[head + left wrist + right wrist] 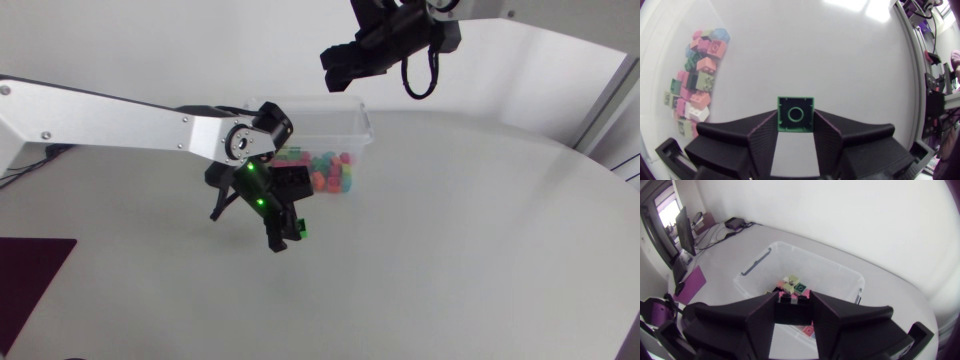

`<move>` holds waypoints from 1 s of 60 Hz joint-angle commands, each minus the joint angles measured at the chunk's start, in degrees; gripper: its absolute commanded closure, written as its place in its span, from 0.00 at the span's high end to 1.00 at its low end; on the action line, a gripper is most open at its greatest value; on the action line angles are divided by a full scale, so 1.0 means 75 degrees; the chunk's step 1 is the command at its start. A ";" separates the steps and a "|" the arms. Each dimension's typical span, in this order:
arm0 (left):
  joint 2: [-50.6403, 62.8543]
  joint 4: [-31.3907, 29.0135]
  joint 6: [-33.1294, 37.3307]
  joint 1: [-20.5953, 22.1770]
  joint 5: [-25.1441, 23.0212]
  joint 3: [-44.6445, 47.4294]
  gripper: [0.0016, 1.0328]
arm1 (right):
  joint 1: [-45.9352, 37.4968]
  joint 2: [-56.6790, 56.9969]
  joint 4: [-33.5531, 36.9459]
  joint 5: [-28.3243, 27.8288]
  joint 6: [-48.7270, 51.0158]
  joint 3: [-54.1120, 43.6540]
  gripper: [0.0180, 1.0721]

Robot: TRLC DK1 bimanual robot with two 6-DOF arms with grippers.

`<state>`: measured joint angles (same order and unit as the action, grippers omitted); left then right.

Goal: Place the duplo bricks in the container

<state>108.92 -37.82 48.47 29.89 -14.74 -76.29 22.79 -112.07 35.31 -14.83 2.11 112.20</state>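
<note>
Left arm (120, 125) spans frame left to centre; left gripper (284, 236) tipped down, pinching green brick (795, 114). Right gripper (345, 62) top centre, clamping dark brick (793, 309).

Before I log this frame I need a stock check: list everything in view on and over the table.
table: one, white, under everything
container: one, clear plastic, on the table's far side
loose bricks: many, too heaped to count, pink, green, orange and blue, inside the container
green brick: one, green, clamped at the left gripper's fingertips, above the table in front of the container
black brick: one, black, clamped at the right gripper's fingertips, above the container
flat sheet: one, dark purple, at the table's left edge
left gripper: one, black, shut on the green brick
right gripper: one, black, shut on the black brick
</note>
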 commanded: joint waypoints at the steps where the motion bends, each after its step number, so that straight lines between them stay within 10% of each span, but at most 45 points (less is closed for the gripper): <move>1: -0.0437 0.0016 0.0006 -0.0224 -0.0155 0.0305 0.28 | -0.0050 -0.0385 -0.0149 0.0009 -0.0070 0.0122 0.55; 15: -0.1164 0.0004 -0.0017 -0.0505 -0.0261 0.0551 0.28 | -0.0085 -0.0596 -0.0817 0.0009 0.0094 -0.0195 0.90; 60: -0.1410 0.2078 -0.2232 -0.1384 -0.0859 -0.1207 0.28 | -0.0577 0.3412 -0.1345 0.0032 0.0375 -0.4519 0.92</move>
<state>96.82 -23.49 34.92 19.92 -20.73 -81.45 18.90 -89.69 25.96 -14.79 3.46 82.35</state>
